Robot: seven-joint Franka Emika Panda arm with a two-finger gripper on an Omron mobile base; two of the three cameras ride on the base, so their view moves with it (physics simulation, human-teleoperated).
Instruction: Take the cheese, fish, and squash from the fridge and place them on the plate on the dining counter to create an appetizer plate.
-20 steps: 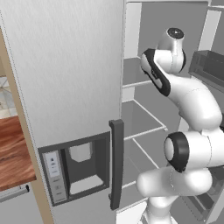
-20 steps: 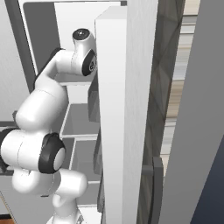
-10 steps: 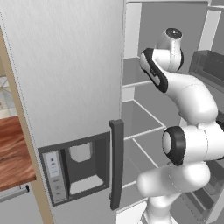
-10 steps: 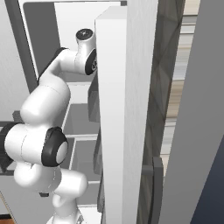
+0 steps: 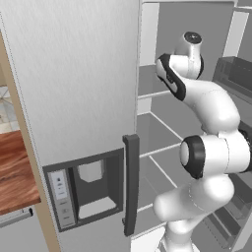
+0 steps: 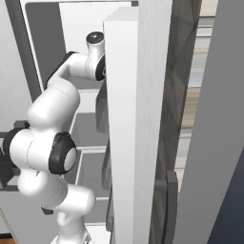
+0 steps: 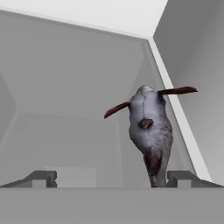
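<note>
Arm reaches into open fridge (image 5: 88, 98), upper shelf level. Gripper (image 7: 109, 178) fingers spread wide, gripping nothing. Fish (image 7: 150, 131) (grey, thin reddish fins) lies inside fridge near right fingertip; contact unclear, possibly just apart.

White arm (image 6: 52, 143) reaching up into the open fridge (image 6: 52, 62), behind its pale door edge (image 6: 136, 124).

fish (image 7: 150, 127) beside right wall, left open
</note>
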